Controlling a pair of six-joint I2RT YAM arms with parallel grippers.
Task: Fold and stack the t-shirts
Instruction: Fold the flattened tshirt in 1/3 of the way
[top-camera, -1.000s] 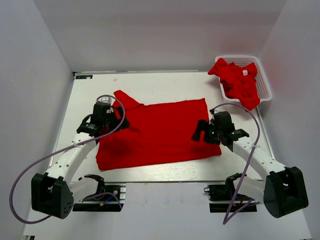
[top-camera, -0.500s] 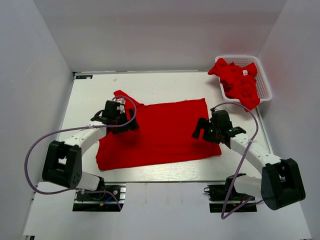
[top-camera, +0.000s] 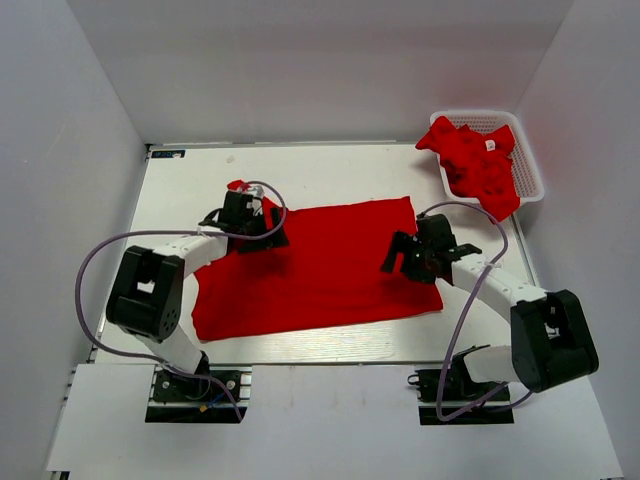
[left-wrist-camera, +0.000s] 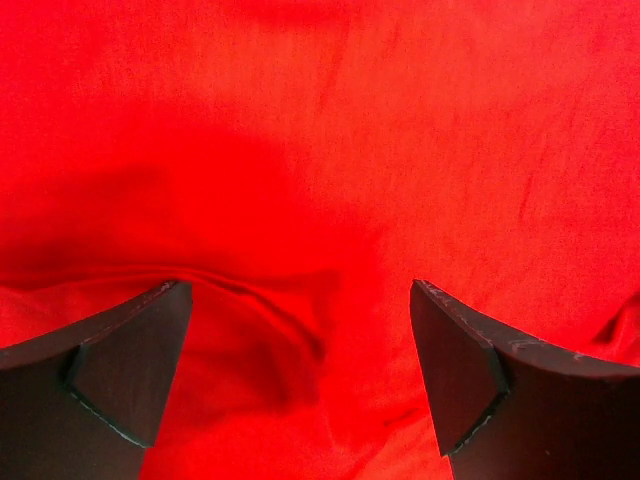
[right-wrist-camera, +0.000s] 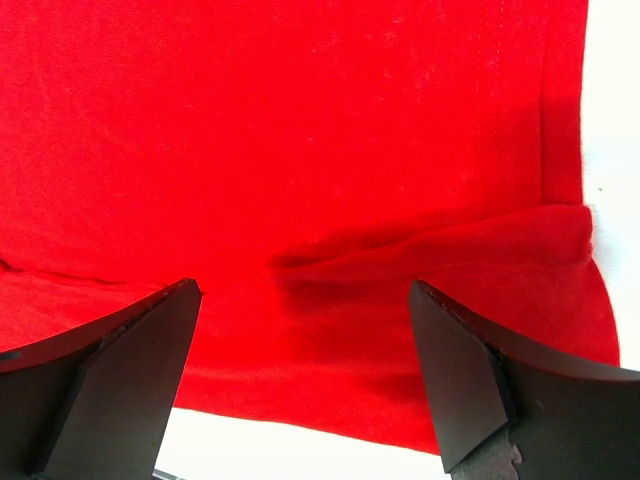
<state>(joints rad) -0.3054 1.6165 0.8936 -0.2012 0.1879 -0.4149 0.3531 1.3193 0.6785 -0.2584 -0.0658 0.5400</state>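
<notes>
From the top camera I saw one spread t-shirt (top-camera: 320, 265) lying flat and red across the middle of the white table (top-camera: 330, 170), with a small bunched bit of it sticking up at its far left corner. A heap of t-shirts (top-camera: 475, 160) sat crumpled in the white basket (top-camera: 530, 175) at the far right corner, one of them draping over the basket's near rim. The left gripper (top-camera: 268, 237) was low over the shirt's far left part and the right gripper (top-camera: 393, 258) low over its right edge, both pointing inward. From up there I could not quite tell whether either one touched the cloth. On the left wrist camera the spread t-shirt (left-wrist-camera: 320, 130) filled the whole picture. The left gripper (left-wrist-camera: 300, 290) had its dark fingers (left-wrist-camera: 120, 370) spread wide with nothing between them but the fabric below, and a soft crease (left-wrist-camera: 270, 300) ran across the gap. On the right wrist camera the spread t-shirt (right-wrist-camera: 300, 130) covered most of the view, with bare table (right-wrist-camera: 612, 150) showing along the right side and in a strip at the bottom. The right gripper (right-wrist-camera: 305, 288) was likewise wide apart and held nothing, its fingers (right-wrist-camera: 110, 370) framing a fold (right-wrist-camera: 440, 240) where the shirt's edge lay doubled over near the hem.
</notes>
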